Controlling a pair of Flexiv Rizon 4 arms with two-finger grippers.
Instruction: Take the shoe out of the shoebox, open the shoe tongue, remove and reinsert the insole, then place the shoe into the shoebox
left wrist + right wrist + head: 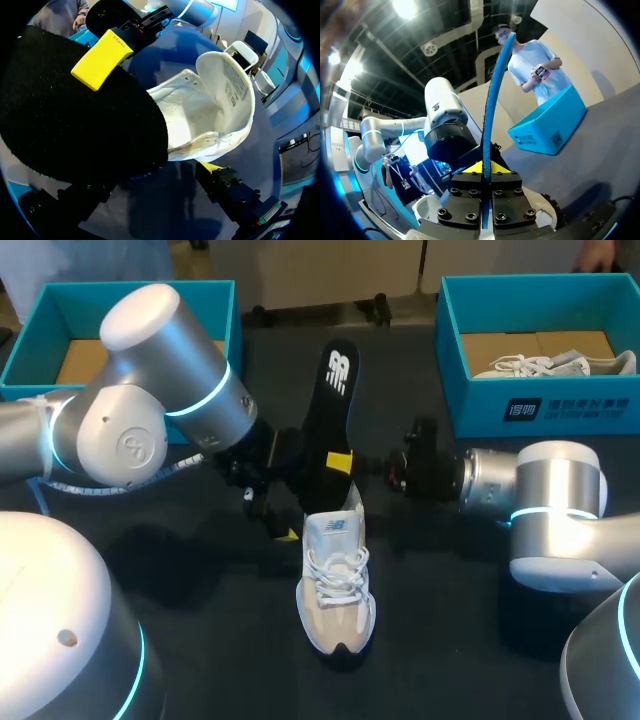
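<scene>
Pinching insole (335,405) over shoe (336,585): right gripper (344,462).

Insole (75,120) is blocking much of shoe (200,115) in left wrist view. Left arm (150,410) is covering part of left shoebox (60,300). Second shoe (545,365) is sitting half-hidden behind wall of right shoebox (465,405).

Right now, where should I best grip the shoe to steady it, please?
I'd grip the shoe by its left collar wall, coming from my left: the mouth is open, that rim stands thin and upright, and the insole crowds the heel.
</scene>
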